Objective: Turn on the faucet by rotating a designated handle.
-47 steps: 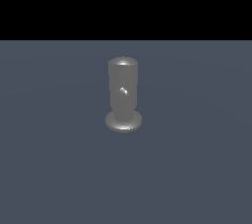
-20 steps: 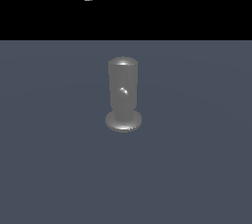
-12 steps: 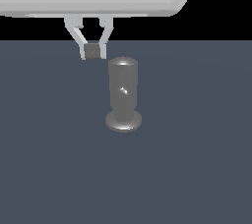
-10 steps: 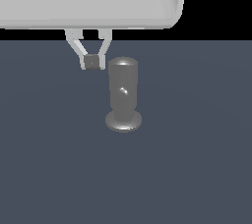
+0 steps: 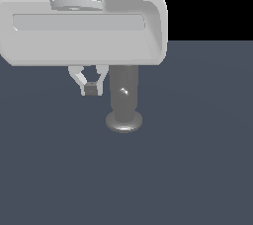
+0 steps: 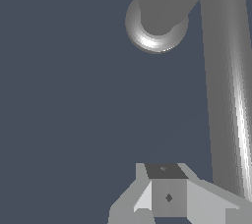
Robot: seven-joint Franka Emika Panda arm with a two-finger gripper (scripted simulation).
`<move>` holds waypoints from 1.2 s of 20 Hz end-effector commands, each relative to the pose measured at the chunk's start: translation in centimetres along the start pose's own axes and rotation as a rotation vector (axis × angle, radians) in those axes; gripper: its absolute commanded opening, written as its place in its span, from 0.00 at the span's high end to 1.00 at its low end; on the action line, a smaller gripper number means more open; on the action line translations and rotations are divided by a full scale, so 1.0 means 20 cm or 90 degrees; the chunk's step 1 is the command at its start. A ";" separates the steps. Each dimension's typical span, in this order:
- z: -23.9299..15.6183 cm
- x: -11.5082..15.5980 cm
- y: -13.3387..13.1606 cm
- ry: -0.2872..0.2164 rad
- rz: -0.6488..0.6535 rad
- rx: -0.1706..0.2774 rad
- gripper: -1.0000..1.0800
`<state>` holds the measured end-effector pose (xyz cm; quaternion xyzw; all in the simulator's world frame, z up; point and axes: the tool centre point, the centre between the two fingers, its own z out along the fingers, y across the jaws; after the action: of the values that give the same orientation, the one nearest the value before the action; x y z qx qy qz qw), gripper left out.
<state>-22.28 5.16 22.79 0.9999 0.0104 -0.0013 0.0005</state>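
The faucet is a glossy grey upright cylinder on a round disc base; my white hand hides its top in the exterior view. My gripper hangs just to the exterior view's left of the cylinder, at mid-height, fingers closed together with nothing between them. In the wrist view the faucet is seen from above, and the handle runs as a long grey rod from its top. My gripper sits close beside that rod; I cannot tell whether they touch. The handle does not stand out in the exterior view.
A flat dark blue-grey floor surrounds the faucet. My large white hand body fills the upper left of the exterior view.
My hand has come down from the top of the exterior view and now sits low beside the faucet's left side. The faucet has not moved.
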 end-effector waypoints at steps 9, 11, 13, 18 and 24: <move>0.05 0.02 -0.01 0.001 0.000 0.001 1.00; 0.05 0.02 0.01 0.001 0.000 0.001 1.00; 0.05 0.03 0.06 0.001 0.000 0.001 1.00; 0.05 0.05 0.17 0.001 0.000 0.001 1.00; 0.05 0.07 0.31 0.001 0.000 0.001 1.00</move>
<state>-20.91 0.28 22.50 0.9998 0.0169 0.0053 0.0004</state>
